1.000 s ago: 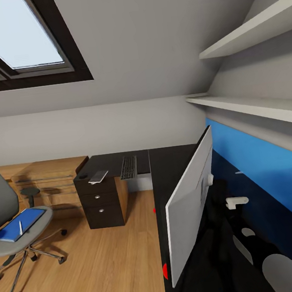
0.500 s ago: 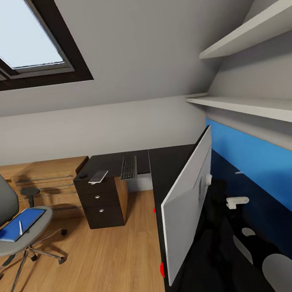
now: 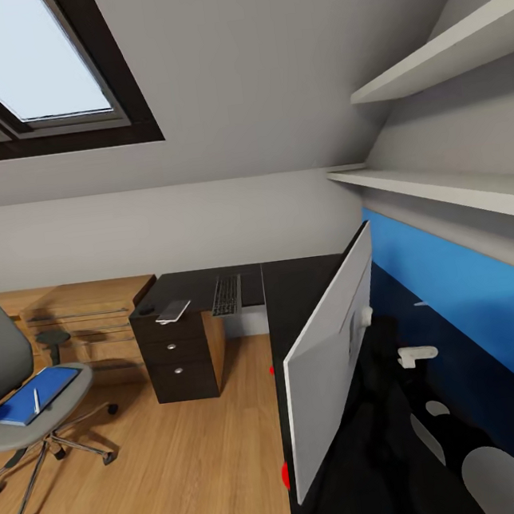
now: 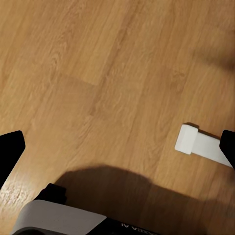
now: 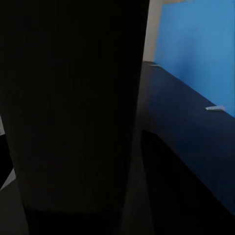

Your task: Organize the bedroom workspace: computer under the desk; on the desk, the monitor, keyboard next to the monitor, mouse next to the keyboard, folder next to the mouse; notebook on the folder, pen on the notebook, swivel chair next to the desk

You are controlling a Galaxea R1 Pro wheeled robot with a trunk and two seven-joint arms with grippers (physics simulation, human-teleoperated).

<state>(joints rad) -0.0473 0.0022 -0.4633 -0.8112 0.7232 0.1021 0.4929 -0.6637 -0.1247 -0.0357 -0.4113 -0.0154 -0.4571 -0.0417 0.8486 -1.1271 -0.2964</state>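
Swivel chair (image 3: 6, 376): apart from the desk (image 3: 293, 293); blue folder (image 3: 33, 395) and pen (image 3: 36, 399) on its seat, unmoved.
Far desk edge: mouse (image 3: 145, 309), notebook (image 3: 173, 311), keyboard (image 3: 226, 294).
Monitor (image 3: 334, 360): near edge, tilted.
Grippers: jaw state — cannot tell.

The monitor (image 3: 334, 360) stands tilted on the black bench (image 3: 294, 300), its pale back showing. The keyboard (image 3: 226, 294), mouse (image 3: 146, 309) and notebook (image 3: 173, 311) lie at the far end. The blue folder (image 3: 34, 396), pen (image 3: 36, 400) on top, rests on the grey chair (image 3: 21, 398).
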